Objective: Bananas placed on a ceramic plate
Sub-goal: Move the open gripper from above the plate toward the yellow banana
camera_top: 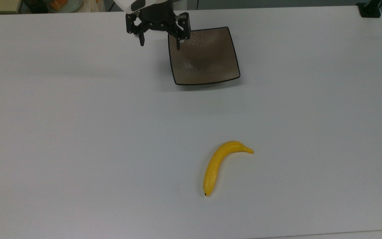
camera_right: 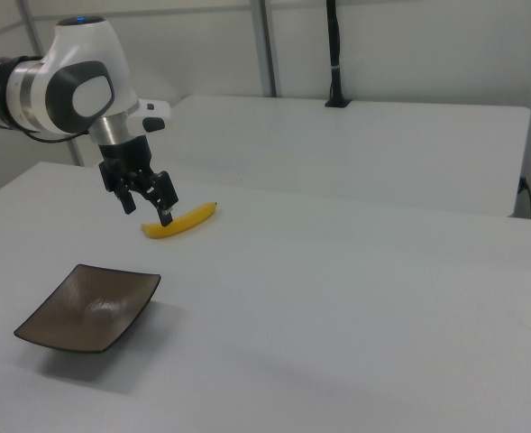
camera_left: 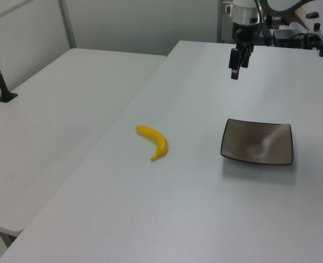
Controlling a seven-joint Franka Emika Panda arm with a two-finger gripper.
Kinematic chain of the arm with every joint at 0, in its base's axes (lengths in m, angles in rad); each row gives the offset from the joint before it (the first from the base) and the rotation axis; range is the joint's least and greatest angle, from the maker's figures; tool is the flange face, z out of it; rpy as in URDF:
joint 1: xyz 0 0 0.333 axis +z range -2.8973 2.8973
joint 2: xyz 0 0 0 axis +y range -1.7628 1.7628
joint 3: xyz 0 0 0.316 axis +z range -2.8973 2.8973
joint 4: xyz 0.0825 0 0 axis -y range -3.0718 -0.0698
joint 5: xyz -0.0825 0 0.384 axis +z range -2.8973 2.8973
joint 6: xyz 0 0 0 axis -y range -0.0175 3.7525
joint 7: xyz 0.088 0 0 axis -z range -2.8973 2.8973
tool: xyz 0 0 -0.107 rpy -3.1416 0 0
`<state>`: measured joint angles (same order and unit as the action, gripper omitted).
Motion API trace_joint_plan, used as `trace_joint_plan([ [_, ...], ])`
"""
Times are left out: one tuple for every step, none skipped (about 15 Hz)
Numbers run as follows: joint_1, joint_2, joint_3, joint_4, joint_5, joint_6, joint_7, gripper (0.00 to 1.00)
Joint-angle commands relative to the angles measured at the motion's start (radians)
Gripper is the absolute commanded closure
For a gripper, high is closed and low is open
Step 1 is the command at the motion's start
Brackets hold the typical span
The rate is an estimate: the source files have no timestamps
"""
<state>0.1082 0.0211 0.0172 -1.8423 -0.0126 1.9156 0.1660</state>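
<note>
banana flat on table, near edge in top view, well apart from plate | plate empty, farther back | gripper raised beside plate's far corner, fingers spread, nothing held | step: pre-reach | next: travel to banana, descend, straddle its middle

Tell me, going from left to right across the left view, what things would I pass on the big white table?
First the yellow banana, then the robot's claw hanging open above the table, then the square brown plate.
</note>
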Motion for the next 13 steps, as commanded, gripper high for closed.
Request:
trace_joint_plan([
  [0.008,0.014,0.003,0.006,0.020,0.005,0.016,0.00],
  [0.008,0.019,0.003,0.020,0.028,0.005,0.017,0.00],
  [0.007,0.023,0.003,0.032,0.039,0.003,0.017,0.00],
  [0.008,0.026,0.003,0.032,0.039,0.003,0.015,0.00],
  [0.008,0.028,0.003,0.034,0.040,0.003,0.015,0.00],
  [0.008,0.028,0.003,0.032,0.040,0.003,0.015,0.00],
  [0.008,0.028,0.003,0.032,0.040,0.003,0.015,0.00],
  [0.008,0.028,0.003,0.032,0.040,0.003,0.015,0.00],
  [0.008,0.030,0.003,0.032,0.042,0.005,0.017,0.00],
  [0.008,0.033,0.003,0.032,0.042,0.006,0.017,0.00],
  [0.010,0.036,0.003,0.034,0.043,0.023,0.018,0.00],
  [0.011,0.039,0.004,0.034,0.045,0.058,0.035,0.00],
  [0.014,0.058,0.006,0.037,0.045,0.112,0.109,0.00],
])
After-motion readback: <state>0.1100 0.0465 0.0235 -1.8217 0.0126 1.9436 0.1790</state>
